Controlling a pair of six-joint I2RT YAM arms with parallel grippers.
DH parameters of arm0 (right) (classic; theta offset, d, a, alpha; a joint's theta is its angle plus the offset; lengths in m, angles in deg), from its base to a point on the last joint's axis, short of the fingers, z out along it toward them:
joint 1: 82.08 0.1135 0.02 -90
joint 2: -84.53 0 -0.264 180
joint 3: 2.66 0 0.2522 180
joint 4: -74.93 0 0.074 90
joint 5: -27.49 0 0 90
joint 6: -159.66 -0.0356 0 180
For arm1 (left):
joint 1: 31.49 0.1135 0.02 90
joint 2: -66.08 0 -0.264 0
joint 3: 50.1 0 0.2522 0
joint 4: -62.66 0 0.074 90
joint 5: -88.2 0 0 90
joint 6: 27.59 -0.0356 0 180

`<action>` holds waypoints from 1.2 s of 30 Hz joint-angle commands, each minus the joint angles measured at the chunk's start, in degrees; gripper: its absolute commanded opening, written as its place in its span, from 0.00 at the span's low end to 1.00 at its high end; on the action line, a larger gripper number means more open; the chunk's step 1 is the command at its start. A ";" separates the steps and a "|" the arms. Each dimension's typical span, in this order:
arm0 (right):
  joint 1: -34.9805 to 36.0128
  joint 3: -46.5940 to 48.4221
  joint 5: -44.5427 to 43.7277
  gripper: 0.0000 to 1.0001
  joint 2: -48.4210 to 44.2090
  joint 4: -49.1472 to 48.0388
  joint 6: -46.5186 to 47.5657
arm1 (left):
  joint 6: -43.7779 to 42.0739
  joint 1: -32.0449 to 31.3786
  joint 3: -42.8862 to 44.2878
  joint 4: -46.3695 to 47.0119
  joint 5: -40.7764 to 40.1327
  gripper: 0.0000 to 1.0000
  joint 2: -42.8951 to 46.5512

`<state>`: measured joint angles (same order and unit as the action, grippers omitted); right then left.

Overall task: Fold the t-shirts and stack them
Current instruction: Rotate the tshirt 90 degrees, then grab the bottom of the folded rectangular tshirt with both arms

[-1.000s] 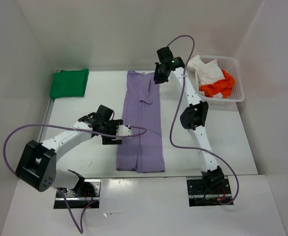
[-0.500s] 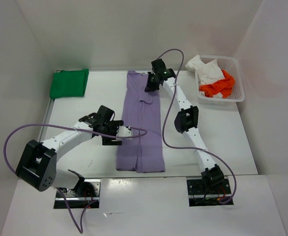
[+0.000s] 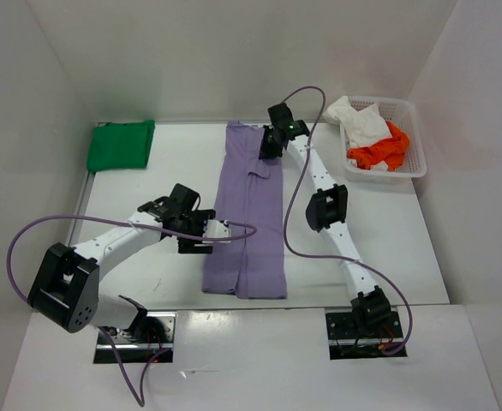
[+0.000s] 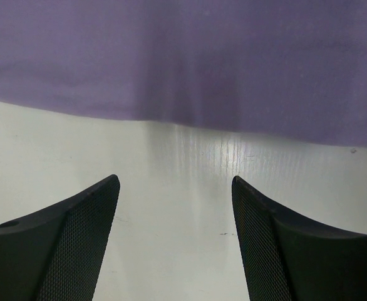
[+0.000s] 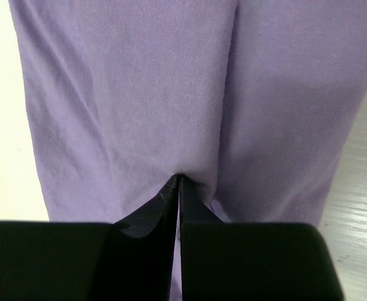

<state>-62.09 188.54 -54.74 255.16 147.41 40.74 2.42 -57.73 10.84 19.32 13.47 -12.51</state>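
Note:
The lavender-purple t-shirt point(image 3: 247, 223) lies in a long strip down the table's middle. My right gripper point(image 3: 266, 147) is shut on a pinch of its cloth near the far end; in the right wrist view the gripper point(image 5: 179, 179) meets a fold of the shirt point(image 5: 139, 81). My left gripper point(image 3: 205, 238) is open and empty just off the shirt's left edge; the left wrist view shows the gripper point(image 4: 174, 182) over bare table with the shirt's edge point(image 4: 183, 63) ahead. The green t-shirt point(image 3: 120, 145) lies folded at the far left. The white point(image 3: 358, 122) and orange-red point(image 3: 379, 152) t-shirts lie crumpled in the basket.
The white mesh basket point(image 3: 418, 158) stands at the far right corner. White walls close the table at the back and both sides. The purple cables loop beside each arm.
My right gripper has moved left and down from above the shirt's far right corner onto its far end, and the far end has shifted slightly. The left arm has not moved.

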 commanded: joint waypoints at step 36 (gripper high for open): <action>1.19 -28.87 -14.80 0.60 -38.76 9.66 4.05 | -19.69 -16.88 -6.99 -6.72 -1.29 0.83 15.79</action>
<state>-62.77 166.75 -65.58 231.42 154.99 42.99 -7.70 -69.88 7.38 16.85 11.22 -4.75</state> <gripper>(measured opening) 0.575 0.830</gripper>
